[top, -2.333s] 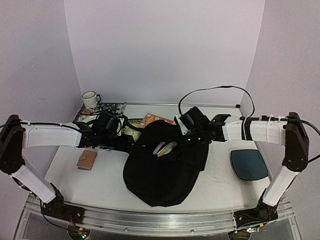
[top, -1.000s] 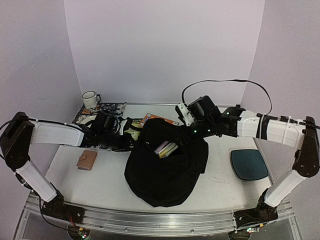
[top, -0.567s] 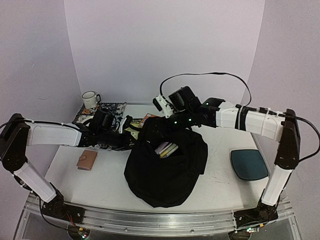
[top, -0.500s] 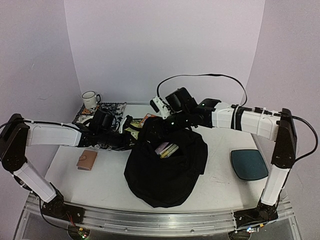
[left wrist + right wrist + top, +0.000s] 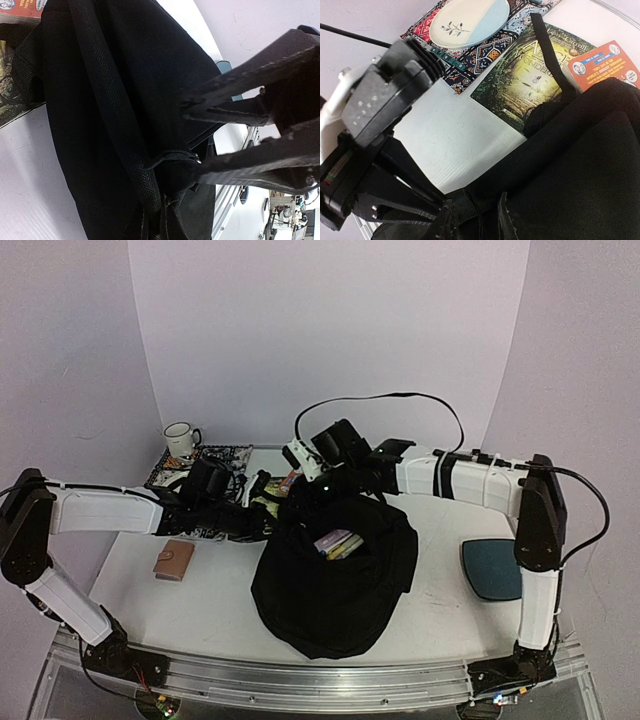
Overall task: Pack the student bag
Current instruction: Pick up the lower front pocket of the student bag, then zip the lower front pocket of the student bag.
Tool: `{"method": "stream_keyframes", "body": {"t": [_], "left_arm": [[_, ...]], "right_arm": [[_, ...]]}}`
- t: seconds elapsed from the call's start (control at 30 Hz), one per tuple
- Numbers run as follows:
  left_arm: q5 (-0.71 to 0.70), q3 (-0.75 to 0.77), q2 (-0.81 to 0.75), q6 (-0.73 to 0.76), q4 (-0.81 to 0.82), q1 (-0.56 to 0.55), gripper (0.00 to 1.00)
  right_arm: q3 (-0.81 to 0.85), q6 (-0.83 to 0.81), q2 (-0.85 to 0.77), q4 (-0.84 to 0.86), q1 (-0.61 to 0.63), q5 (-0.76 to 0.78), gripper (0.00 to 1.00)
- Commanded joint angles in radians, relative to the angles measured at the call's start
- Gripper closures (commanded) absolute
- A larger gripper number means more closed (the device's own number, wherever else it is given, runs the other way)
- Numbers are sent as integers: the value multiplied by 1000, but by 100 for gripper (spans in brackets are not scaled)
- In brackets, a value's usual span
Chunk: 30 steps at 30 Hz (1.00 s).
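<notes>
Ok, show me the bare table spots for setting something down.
Free: the near-left table between the brown wallet and the student bag; the strip between bag and teal pad. Crowded: the far-left corner with mug, patterned mat and books.

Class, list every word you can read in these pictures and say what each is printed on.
"Carroll": top of the green book.
"WONDER": same cover, partly behind a black strap.
Orange book: "WORLD'S COOLEST"; most other print too small and blurred to read.
"ALICE": also on the green book.
</notes>
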Motion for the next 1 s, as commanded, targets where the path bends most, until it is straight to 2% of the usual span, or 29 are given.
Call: {"method": "stream_keyframes", "body": {"t": [0.0,0.23,0.43,0.67,0.97], "left_arm": [[48,64,-59,0,75,-9,100],[42,64,-56,2,75,-10,100],[1,62,-63,11,59,-10,100],[-148,41,-71,-11,-4,-7,100],[-242,-10,-92,-98,-4,6,100]], "right_arm": [[41,-6,34,-13,6,-30,75],[30,-12,44,-13,6,-70,79],[0,-10,12,-12,6,-19,100],[-131,23,-141,-8,6,123,100],[-371,107,-313,41,6,309,100]]}}
